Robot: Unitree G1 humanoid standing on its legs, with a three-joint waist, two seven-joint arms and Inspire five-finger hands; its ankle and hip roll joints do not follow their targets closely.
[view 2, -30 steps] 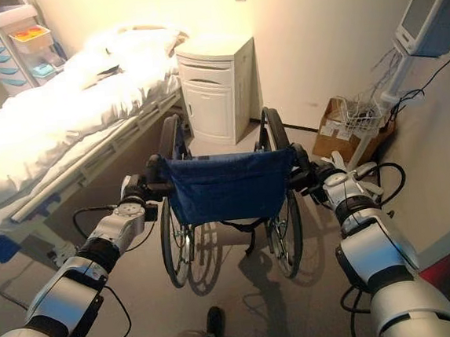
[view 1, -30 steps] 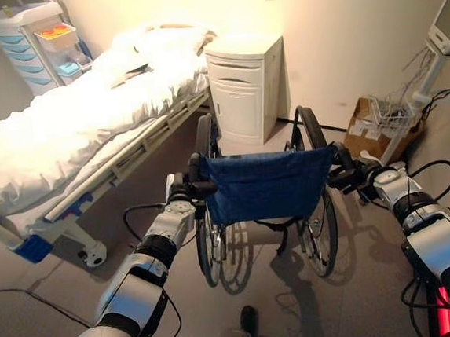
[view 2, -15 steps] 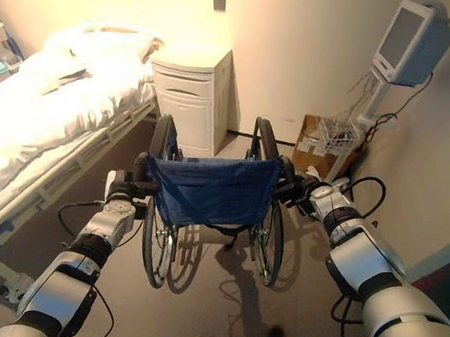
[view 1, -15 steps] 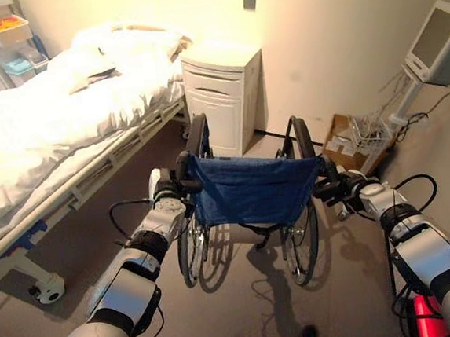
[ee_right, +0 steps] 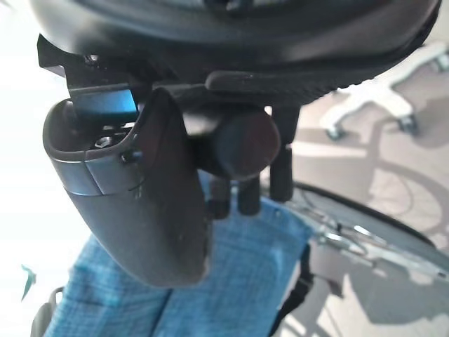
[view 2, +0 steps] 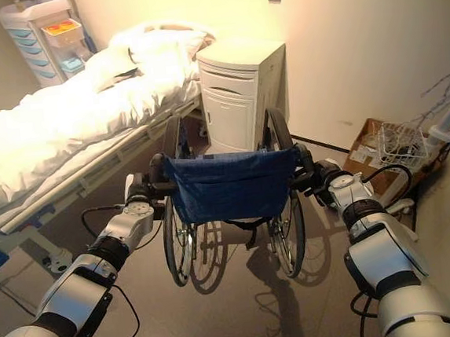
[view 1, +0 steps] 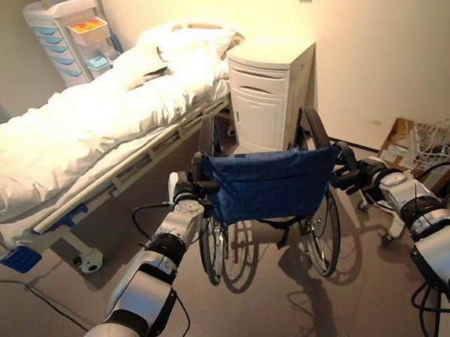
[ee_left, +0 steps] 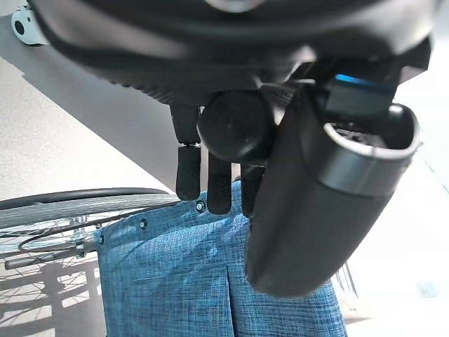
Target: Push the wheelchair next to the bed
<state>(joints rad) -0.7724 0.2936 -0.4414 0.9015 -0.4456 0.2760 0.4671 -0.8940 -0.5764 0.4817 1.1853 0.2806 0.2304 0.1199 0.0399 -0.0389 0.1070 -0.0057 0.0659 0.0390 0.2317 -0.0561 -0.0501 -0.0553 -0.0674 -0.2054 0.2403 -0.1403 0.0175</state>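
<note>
Holding the wheelchair (view 1: 270, 192) by its two push handles, your robot stands right behind it on the floor (view 1: 245, 309). Your left robot hand (view 1: 185, 193) has its fingers (ee_left: 188, 172) curled round the left handle. Your right robot hand (view 1: 371, 173) is curled round the right handle the same way. You can see the blue cloth back of the wheelchair between both hands. The wheelchair sits just beside the long side of the bed (view 1: 87, 125), near its head end. A white bedside cabinet (view 1: 270, 93) stands right in front of the wheelchair. A drawer cart (view 1: 71, 36) stands behind the bed.
</note>
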